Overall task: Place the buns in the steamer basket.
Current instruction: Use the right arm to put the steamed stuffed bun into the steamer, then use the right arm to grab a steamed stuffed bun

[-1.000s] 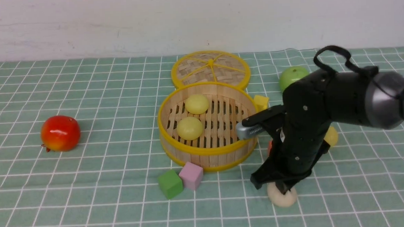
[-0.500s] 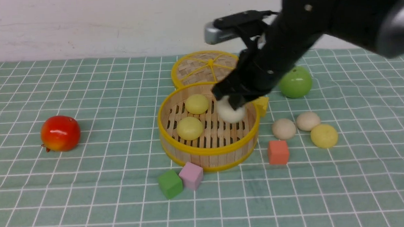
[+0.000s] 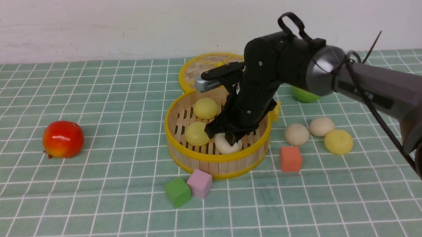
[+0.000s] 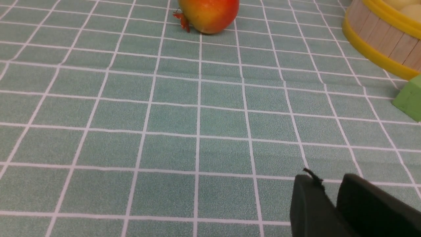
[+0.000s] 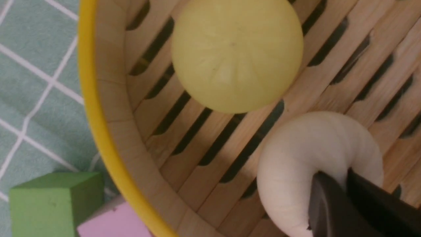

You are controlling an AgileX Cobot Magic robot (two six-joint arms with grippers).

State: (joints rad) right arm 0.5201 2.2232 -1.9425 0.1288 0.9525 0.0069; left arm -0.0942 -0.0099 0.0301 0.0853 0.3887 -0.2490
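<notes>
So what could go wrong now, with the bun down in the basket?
The right gripper pinches the cream bun so hard that it is dented; it may cling and come up with the jaws. The gripper sits low inside the steamer basket, so rising at a slant could catch its rim and drag it.

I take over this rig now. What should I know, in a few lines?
Right gripper: shut on the cream bun, low inside the steamer basket, not yet released.
Left gripper: empty, over bare cloth; open or shut is unclear.
Done: two yellow buns lie in the basket.
Left: release it, then move two cream buns and one yellow bun from the cloth.
</notes>
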